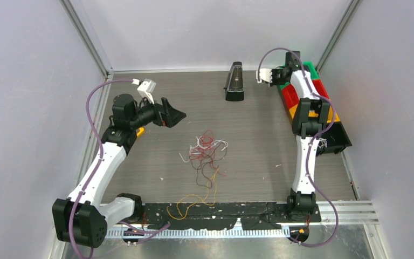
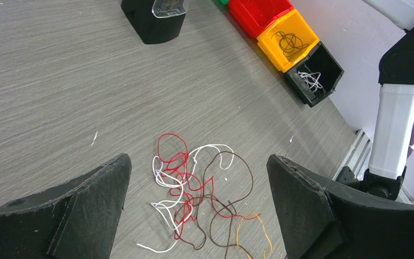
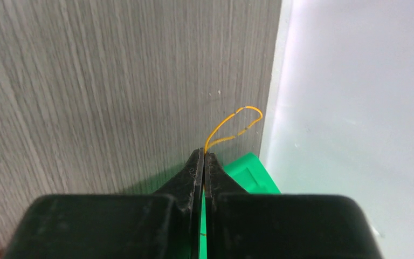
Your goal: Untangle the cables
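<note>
Lining the right side, bins (image 2: pixel 302 56) hold cables (image 2: pixel 287 41).

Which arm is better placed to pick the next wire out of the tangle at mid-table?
Left. The left gripper is open and aimed at the tangle of cables, framed between its fingers. The right gripper is shut on a yellow wire over by the green bin, far from the tangle.

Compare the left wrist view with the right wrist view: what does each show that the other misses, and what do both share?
Only left wrist: the tangled cables, the yellow bin, the black bin, and the open left tool. Only right wrist: the right tool shut on a yellow wire. Both: the grey table.
</note>
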Controlling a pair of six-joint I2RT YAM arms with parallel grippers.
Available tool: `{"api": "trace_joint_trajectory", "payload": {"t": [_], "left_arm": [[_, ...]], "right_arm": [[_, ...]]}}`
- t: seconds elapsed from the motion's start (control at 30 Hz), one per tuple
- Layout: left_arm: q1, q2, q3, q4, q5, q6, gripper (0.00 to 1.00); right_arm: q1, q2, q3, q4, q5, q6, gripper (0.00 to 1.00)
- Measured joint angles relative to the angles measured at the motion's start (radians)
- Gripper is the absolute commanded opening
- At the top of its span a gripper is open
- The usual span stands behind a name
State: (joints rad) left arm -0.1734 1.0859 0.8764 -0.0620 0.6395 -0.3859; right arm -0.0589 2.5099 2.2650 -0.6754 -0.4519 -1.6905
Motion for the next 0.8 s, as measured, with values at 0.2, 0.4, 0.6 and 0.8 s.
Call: {"api": "trace_joint_trajectory", "payload": {"t": [0.2,0.4,0.6,0.8], "left_arm": [[0.0,-0.001,0.0,0.001,0.0,0.0,0.99],[0.0,-0.001,0.0,0.005,0.001,-0.004,0.99],[0.0,-0.001,0.0,0.005,0.001,-0.004,0.99],[0.0,-0.001,0.0,0.005,0.001,-0.005,0.99]], "right_arm": [[-0.054,-0.05,0.001,-0.018,-0.026,-0.002,0.05],[-0.104,-0.101,0.001,-0.04,-0.035,-0.011,0.05],[-0.124,-0.11,0.013,-0.067,-0.014,-0.04,0.05],[-0.14,-0.098,0.086,-0.122,0.017,-0.103,0.05]]}}
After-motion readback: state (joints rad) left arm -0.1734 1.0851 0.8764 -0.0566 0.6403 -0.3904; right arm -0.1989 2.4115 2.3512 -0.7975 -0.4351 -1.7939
